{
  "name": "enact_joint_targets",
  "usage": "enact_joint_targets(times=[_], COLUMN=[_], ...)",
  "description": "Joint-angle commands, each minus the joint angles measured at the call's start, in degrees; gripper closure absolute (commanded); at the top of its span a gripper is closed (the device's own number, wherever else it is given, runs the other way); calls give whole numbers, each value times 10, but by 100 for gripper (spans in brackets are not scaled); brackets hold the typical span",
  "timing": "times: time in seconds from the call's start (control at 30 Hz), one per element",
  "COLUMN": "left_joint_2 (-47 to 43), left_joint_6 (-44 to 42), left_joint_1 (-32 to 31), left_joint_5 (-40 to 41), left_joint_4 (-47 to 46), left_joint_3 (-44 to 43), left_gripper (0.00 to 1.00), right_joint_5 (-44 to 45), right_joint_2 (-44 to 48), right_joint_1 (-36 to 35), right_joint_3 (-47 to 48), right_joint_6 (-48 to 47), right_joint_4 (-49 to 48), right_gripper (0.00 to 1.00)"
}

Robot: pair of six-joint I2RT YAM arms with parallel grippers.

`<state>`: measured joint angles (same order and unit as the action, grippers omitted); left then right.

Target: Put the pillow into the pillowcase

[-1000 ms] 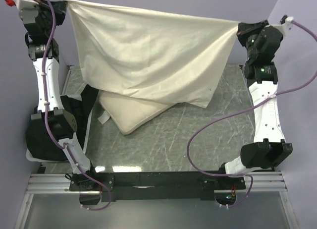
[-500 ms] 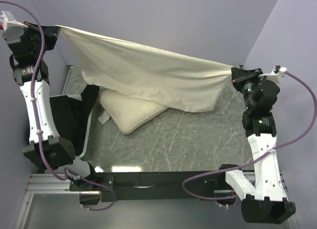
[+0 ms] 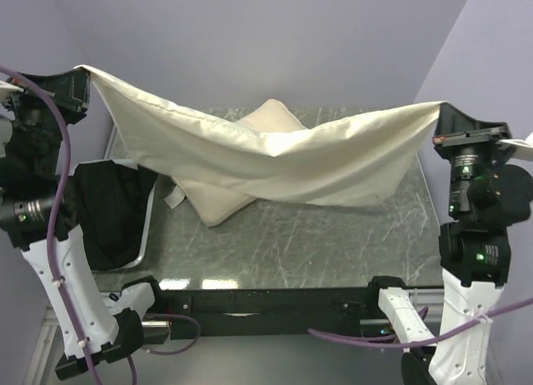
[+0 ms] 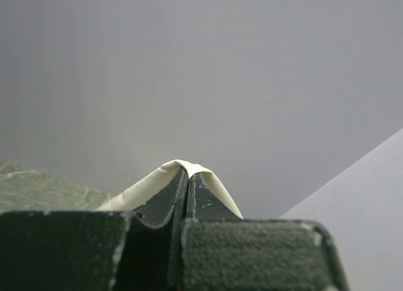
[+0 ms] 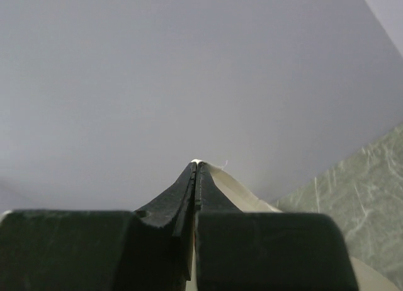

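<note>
While both arms are raised, the pillowcase (image 3: 275, 156) hangs stretched between them, running from the upper left of the top view to the right edge. It sags in the middle, with a long fold crossing it on a diagonal.

Left gripper (image 3: 83, 75), upper left: pinched on one corner of the pillowcase. In the left wrist view its fingers (image 4: 170, 199) are pressed together, no visible gap, with cream fabric (image 4: 189, 169) draped over the tips.

Right gripper (image 3: 439, 112), right edge, a bit lower in the frame than the left one: same story. In the right wrist view its fingers (image 5: 189, 190) are closed tight, and a sliver of fabric (image 5: 236, 190) runs off toward the lower right. Both have a narrow clamp on the cloth.

The pillow (image 3: 271, 118) lies on the green marbled table (image 3: 333, 235) beneath the hanging pillowcase, turned diamond-wise. One corner shows above the sagging top edge at upper centre. The opposite corner sticks out below the lower edge, left of centre. The middle of it is hidden by the fabric. From the top view it looks to be under the pillowcase, not inside it. I can't see where the opening is.

A small white tab (image 3: 173, 198) lies just beside the pillow's lower left edge. A black cloth (image 3: 112, 210) is heaped at the left side of the table, next to the left arm.
</note>
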<state>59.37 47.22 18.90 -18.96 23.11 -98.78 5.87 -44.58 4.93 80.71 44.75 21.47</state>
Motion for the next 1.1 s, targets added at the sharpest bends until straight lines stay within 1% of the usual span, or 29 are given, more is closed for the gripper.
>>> enact_joint_targets(times=[0.0,0.07,0.1,0.13,0.17,0.2,0.23,0.3,0.33,0.37,0.4,0.43,0.5,0.6,0.63,0.77,0.87,0.9,0.93,0.97,1.0,1.07], left_joint_2=[14,38,47,63,69,77,99,129,147,150,151,150,150,145,140,122,126,130,139,143,147,150], left_joint_6=[-34,-30,-31,-31,-33,-35,-47,-58,-63,-60,-57,-45,-35,-23,-18,-17,-28,-29,-30,-30,-31,-33], left_joint_1=[0,-1,-1,-10,-20,-36,-73,-116,-155,-169,-177,-185,-186,-186,-199,-199,-191,-191,-162,-152,-129,-103], left_joint_5=[41,44,36,37,46,69,110,152,187,188,188,208,217,236,242,291,298,292,286,279,269,248], left_joint_4=[97,121,122,119,112,107,106,112,111,100,66,51,26,0,-3,-11,-6,-2,3,7,11,11], left_joint_3=[-55,-49,-29,-15,-1,30,41,69,82,102,151,174,227,278,286,313,291,280,272,254,240,228], left_gripper=[99,99,99,99,99,99,99,99,99,99,99,99,99,99,99,99,99,99,99,99,99,99], right_joint_5=[35,24,19,17,13,19,18,4,-2,-8,-13,-12,-5,-1,-7,-14,-22,-20,-19,-17,-17,-18], right_joint_2=[-27,-48,-53,-56,-66,-70,-75,-97,-106,-118,-124,-127,-138,-171,-197,-242,-256,-259,-262,-262,-262,-263], right_joint_1=[3,4,4,3,3,3,3,3,3,2,-2,-4,-18,-28,-29,-29,-29,-29,-28,-28,-27,-27], right_joint_3=[80,95,87,59,41,20,-25,-73,-120,-144,-193,-217,-278,-331,-338,-353,-340,-319,-307,-296,-274,-250], right_joint_6=[-23,-22,-20,-16,-13,-12,-5,4,12,15,19,18,17,9,7,-5,-13,-14,-16,-18,-19,-26], right_joint_4=[39,46,39,35,30,18,10,-15,-25,-36,-59,-74,-108,-148,-154,-174,-173,-166,-159,-147,-138,-130], right_gripper=[100,100,100,100,100,100,100,100,100,100,100,100,100,100,100,100,100,100,100,100,100,100])
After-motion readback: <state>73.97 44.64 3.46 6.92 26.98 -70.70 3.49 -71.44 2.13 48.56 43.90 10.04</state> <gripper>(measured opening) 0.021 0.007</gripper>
